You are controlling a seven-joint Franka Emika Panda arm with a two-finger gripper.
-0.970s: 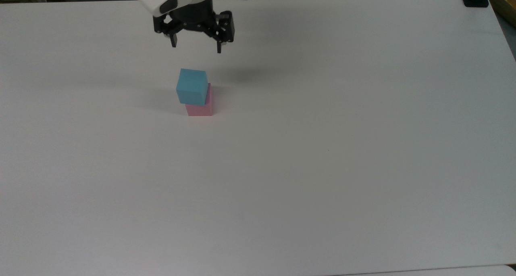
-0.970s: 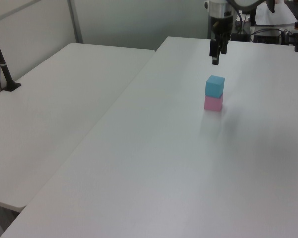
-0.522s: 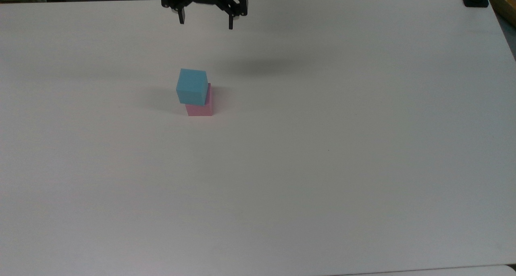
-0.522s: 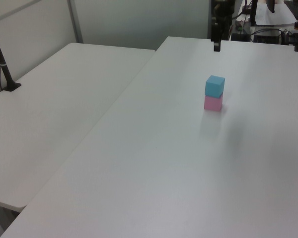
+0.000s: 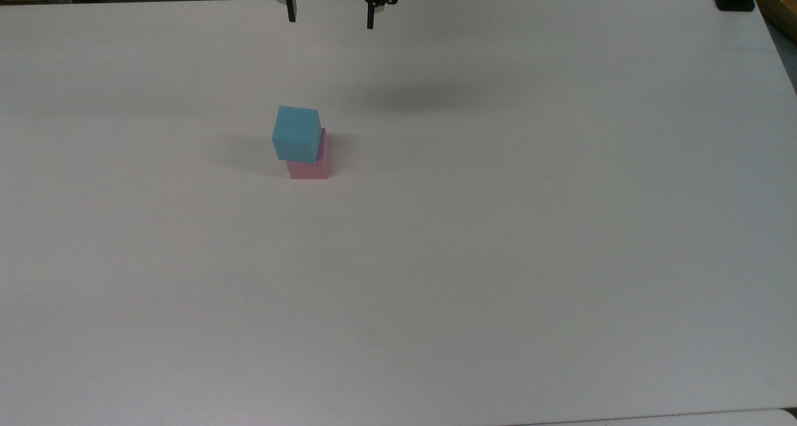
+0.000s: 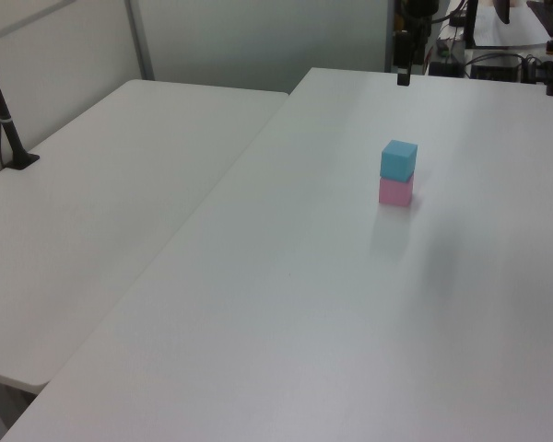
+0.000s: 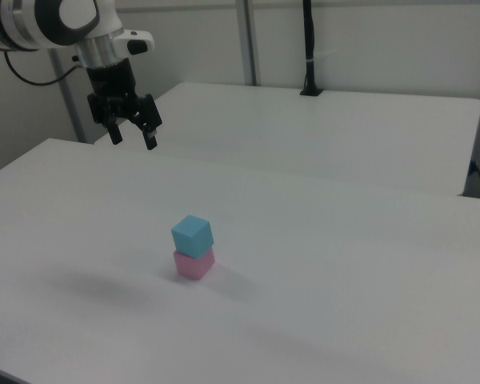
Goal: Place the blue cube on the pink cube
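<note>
The blue cube sits on top of the pink cube, near the middle of a wide white table. The two touch, one above the other. In the top view the blue cube appears shifted toward the top view's left and slightly turned, so a strip of pink shows along its right side. In the right view the blue cube also looks a little turned on the pink cube, but it rests flat and upright.

The claw hangs empty, its two fingers spread apart, high above the table's far edge. A second ago it was lower and closer to the stack; since then it has risen and drawn back, while the cubes have not moved. This suggests the release is done and the task is essentially complete, with the arm only retreating.

In the right view the claw is well apart from the stack, up and toward the right view's left. A second white table stands beyond, with a dark post on it. Nothing lies near the cubes, and nothing stands in the way of the arm.
</note>
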